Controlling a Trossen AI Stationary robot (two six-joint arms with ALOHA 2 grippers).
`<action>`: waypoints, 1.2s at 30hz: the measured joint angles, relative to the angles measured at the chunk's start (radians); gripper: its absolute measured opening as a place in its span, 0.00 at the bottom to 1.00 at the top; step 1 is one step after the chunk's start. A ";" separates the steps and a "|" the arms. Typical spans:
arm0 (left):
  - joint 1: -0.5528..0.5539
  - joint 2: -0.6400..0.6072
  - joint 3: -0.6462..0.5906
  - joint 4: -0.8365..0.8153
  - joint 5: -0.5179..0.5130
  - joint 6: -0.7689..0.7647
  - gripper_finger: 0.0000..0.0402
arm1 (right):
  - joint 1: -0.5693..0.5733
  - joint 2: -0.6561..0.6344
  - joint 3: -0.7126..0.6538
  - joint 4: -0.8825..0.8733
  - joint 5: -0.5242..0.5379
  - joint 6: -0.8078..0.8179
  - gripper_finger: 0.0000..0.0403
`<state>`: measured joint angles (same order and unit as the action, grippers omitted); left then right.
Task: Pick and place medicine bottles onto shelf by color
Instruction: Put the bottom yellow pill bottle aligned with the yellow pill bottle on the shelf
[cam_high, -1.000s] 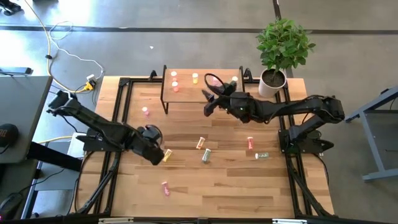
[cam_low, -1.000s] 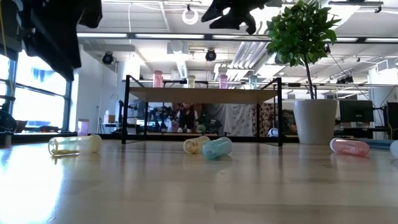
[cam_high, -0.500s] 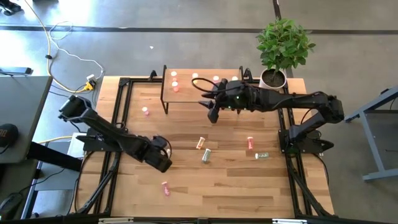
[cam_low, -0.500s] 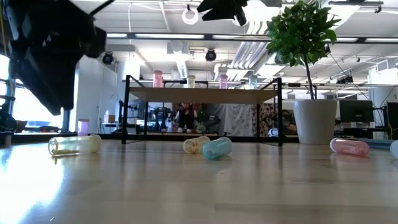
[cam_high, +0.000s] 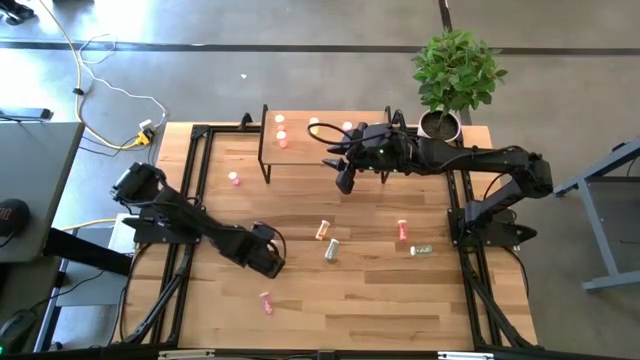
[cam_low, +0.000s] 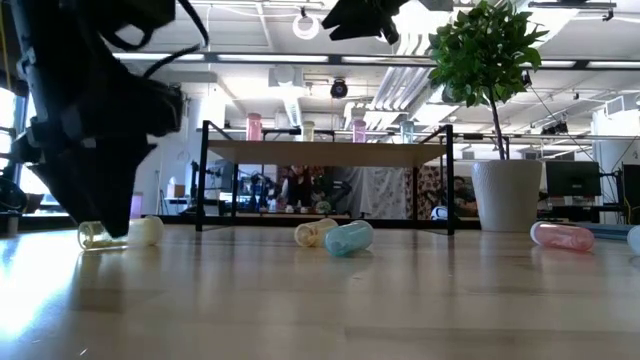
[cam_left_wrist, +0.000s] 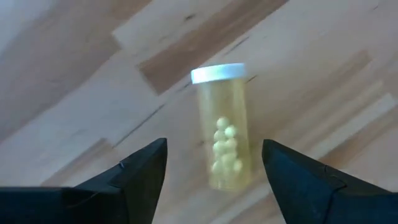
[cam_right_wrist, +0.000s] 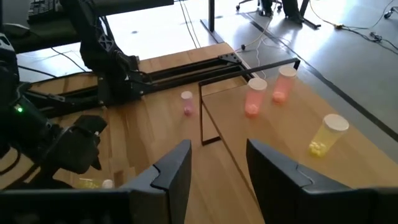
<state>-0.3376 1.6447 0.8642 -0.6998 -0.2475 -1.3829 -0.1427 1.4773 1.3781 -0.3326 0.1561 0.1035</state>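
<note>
From above, we see the left gripper (cam_high: 268, 252) low over the light wooden table (cam_high: 360, 300), left of centre in the frame, covering the spot where a bottle lies. The right gripper (cam_high: 345, 178) hangs at the front edge of the small wood-topped shelf with black metal legs (cam_high: 300, 152) in the upper middle. On the shelf stand two red-orange bottles with white caps (cam_high: 281, 131), with a yellow one (cam_high: 313, 124) beside them to the right. Loose bottles are on the table: a pink one (cam_high: 234, 179) to the left of the shelf, an orange one (cam_high: 322, 230) and a pale green one (cam_high: 331, 249) near the centre, a red one (cam_high: 402, 229) further right, and a pink one (cam_high: 266, 302) at lower left.

In the low view, we see the left gripper (cam_low: 105, 205) at far left, down at the table, right at a lying yellow bottle with a white cap (cam_low: 140, 231).

In the left wrist view, the two dark fingers (cam_left_wrist: 134, 177) are spread wide on either side of that yellow bottle (cam_left_wrist: 224, 127), which lies between them, ungripped.

In the right wrist view, the fingers (cam_right_wrist: 171, 171) stand apart with nothing between them, above the shelf (cam_right_wrist: 261, 149).
</note>
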 joint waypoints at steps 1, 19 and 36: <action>0.004 0.007 0.000 -0.001 0.004 0.008 0.61 | -0.001 0.000 0.000 0.000 0.000 -0.004 0.36; 0.027 0.021 0.003 0.055 0.091 0.091 0.25 | -0.002 0.000 0.024 -0.031 0.001 -0.042 0.36; 0.030 -0.226 0.003 0.104 -0.092 0.282 0.24 | -0.002 0.000 0.187 -0.220 -0.242 -0.015 0.36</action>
<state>-0.3077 1.4182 0.8668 -0.5959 -0.3395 -1.1011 -0.1448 1.4775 1.5648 -0.5528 -0.0858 0.0881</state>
